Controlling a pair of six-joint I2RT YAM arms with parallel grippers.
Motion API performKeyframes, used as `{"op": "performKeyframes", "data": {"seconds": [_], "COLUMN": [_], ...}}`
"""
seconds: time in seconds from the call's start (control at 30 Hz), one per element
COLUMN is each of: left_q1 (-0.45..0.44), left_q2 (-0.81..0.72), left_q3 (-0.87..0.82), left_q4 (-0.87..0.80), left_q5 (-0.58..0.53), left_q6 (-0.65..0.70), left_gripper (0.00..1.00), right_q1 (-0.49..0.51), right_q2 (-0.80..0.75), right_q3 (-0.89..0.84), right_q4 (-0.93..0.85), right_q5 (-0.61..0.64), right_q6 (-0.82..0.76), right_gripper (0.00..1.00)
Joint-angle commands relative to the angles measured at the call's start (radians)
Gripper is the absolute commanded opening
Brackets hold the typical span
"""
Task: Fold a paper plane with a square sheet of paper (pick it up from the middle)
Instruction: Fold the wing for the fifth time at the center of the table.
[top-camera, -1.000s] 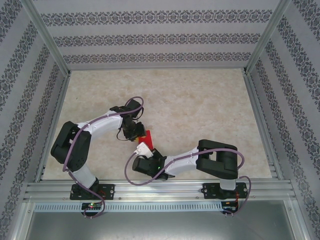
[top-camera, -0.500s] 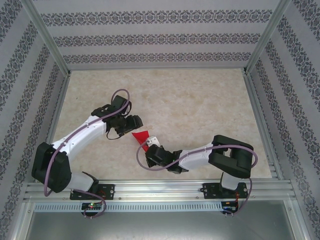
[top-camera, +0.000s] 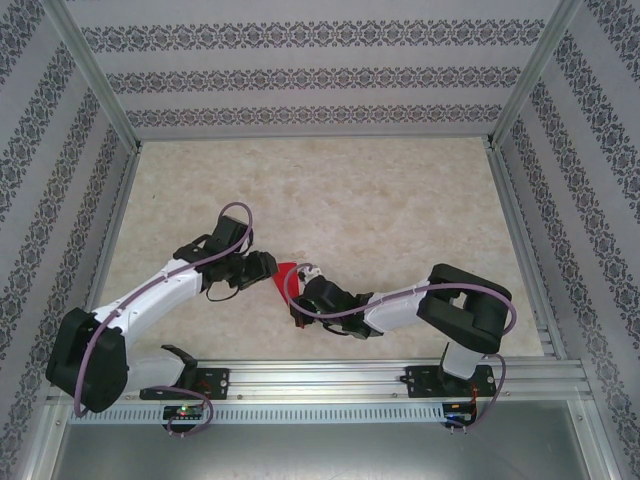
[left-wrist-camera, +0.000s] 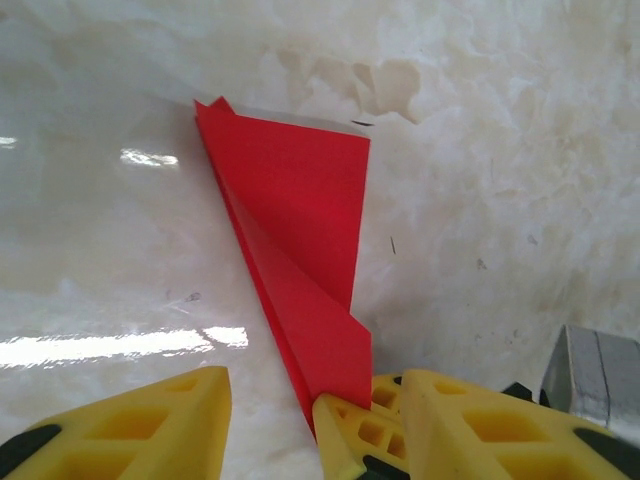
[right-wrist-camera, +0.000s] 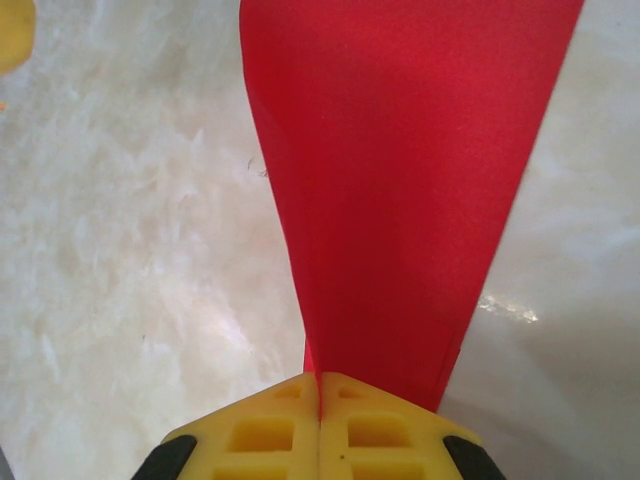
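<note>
Both arms reach low and inward to the paper plane (right-wrist-camera: 400, 180): right gripper (right-wrist-camera: 320, 382) pinched tight on its narrow end, left gripper (left-wrist-camera: 268, 400) alongside (jaws apart, gripping nothing).

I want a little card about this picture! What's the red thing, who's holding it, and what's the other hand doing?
thing: red paper, folded into a long pointed shape
held by: right gripper, shut on its narrow end
other hand: left gripper, jaws apart, right beside the paper
where: near part of the marbled table, between the two arms
</note>
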Motion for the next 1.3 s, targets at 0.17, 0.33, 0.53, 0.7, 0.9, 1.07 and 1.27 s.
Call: {"op": "performKeyframes", "data": {"seconds": [0.17,0.33,0.53,0.7,0.9,1.07,1.27], "left_q1": [0.006,0.006,0.006,0.001,-0.005,-0.008,-0.011], "left_q2": [-0.023,-0.001,0.02,0.083,0.161,0.227,0.251], "left_q3": [-0.075,-0.095,-0.106,-0.112,-0.089,-0.077,-0.069], "left_q4": [0.173,0.23,0.3,0.385,0.429,0.463,0.488], "left_q5": [0.106,0.149,0.151,0.195,0.214,0.227,0.238], "left_q6": [-0.016,-0.036,-0.034,-0.048,-0.024,-0.028,-0.021], "left_gripper": [0.43,0.43,0.44,0.44,0.44,0.45,0.46], "right_q1": [-0.005,0.0,-0.001,-0.002,-0.001,-0.002,0.0], "right_q2": [0.079,0.095,0.096,0.112,0.138,0.13,0.132], "right_q3": [-0.015,-0.009,-0.057,-0.114,-0.121,-0.117,-0.103], "right_q4": [0.053,0.047,0.123,0.235,0.255,0.228,0.19], "right_q5": [-0.009,0.0,0.012,0.027,0.03,0.036,0.03], "right_q6": [0.123,0.145,0.248,0.298,0.325,0.33,0.335], "right_gripper": [0.03,0.03,0.04,0.04,0.05,0.06,0.06]}}
